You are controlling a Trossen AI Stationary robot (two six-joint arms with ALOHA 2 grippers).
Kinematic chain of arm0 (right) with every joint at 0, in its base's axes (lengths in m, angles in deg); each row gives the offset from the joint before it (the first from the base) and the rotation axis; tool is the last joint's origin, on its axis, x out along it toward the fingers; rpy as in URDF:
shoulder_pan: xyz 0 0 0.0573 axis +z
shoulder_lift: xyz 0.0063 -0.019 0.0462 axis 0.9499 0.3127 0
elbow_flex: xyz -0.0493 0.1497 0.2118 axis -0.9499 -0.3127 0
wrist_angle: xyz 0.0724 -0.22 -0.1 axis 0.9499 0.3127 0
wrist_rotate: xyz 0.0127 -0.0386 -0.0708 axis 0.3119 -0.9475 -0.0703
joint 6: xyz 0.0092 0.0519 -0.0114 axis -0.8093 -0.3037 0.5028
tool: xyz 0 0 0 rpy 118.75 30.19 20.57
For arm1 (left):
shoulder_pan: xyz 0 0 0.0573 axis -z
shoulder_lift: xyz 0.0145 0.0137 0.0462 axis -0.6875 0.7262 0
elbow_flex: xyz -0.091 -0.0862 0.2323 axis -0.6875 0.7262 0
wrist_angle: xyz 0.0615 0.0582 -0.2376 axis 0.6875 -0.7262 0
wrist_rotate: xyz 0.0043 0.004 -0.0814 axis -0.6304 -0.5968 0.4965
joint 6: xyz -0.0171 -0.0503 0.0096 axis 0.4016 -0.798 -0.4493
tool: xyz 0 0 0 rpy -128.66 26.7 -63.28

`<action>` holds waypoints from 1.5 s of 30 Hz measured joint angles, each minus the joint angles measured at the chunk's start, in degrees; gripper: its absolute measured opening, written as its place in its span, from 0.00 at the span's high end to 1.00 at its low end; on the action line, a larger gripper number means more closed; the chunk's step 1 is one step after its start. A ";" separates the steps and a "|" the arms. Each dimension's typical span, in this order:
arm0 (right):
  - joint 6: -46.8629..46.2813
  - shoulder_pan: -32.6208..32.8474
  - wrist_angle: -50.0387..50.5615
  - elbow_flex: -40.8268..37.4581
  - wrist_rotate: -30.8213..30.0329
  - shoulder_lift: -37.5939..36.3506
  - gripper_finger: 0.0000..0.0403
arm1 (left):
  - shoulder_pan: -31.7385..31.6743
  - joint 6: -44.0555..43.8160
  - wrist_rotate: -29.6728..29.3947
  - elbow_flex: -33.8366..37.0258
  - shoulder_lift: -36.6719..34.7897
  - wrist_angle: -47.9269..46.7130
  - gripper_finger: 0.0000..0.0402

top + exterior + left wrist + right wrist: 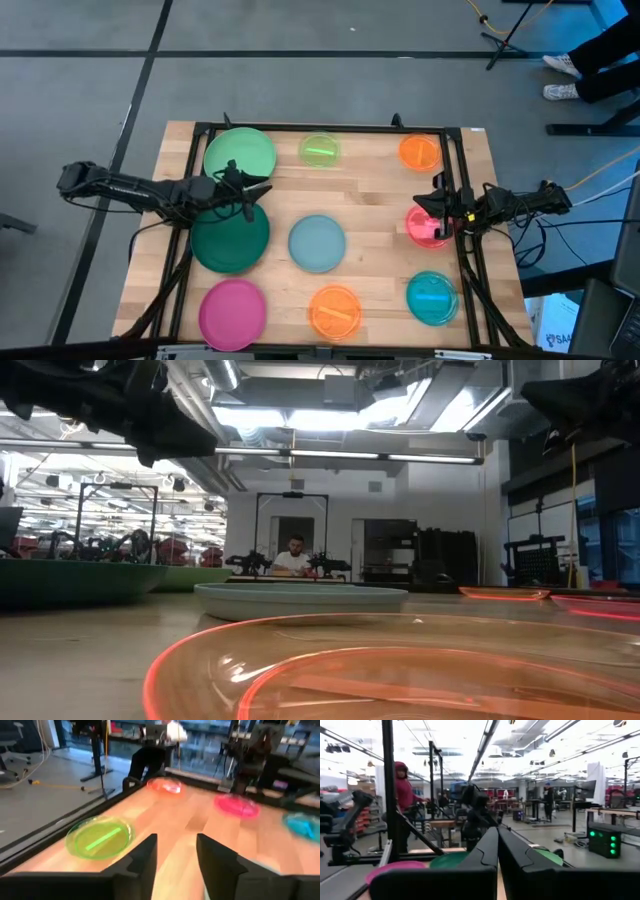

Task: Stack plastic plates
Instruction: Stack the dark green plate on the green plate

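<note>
Nine plates lie singly on the wooden table. Light green point(240, 155), lime point(320, 151) and orange point(420, 152) lie along the far side. Dark green point(230, 238), grey-blue point(317, 243) and red-pink point(428, 225) lie across the middle. Magenta point(232, 312), a second orange point(335, 312) and teal point(432, 298) lie near the front. My left gripper point(262, 190) is open and empty, up in the air between the two green plates point(175, 865). My right gripper point(430, 205) is shut and empty, raised over the red-pink plate's far edge point(497, 855).
A black frame point(330, 127) runs around the tabletop, with rails along the left and right sides. Bare wood shows between the plates. A person point(405, 795) stands beyond the table's left side, and another person point(292, 555) sits far behind it.
</note>
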 joint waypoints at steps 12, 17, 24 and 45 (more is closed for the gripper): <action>3.89 0.00 -1.99 3.02 0.44 1.43 0.99 | -1.00 -2.66 7.47 -19.85 11.59 -36.67 0.64; 5.51 0.00 -5.56 3.13 0.38 2.55 0.99 | -2.83 -2.98 13.60 -24.74 18.68 -47.90 0.64; 11.36 -0.04 -15.12 3.13 0.42 7.13 0.99 | -5.29 5.20 14.38 -27.23 25.94 -52.59 0.65; 9.86 -10.83 -19.03 7.82 11.50 29.58 0.99 | -8.76 14.77 17.89 -27.25 35.53 -56.53 0.65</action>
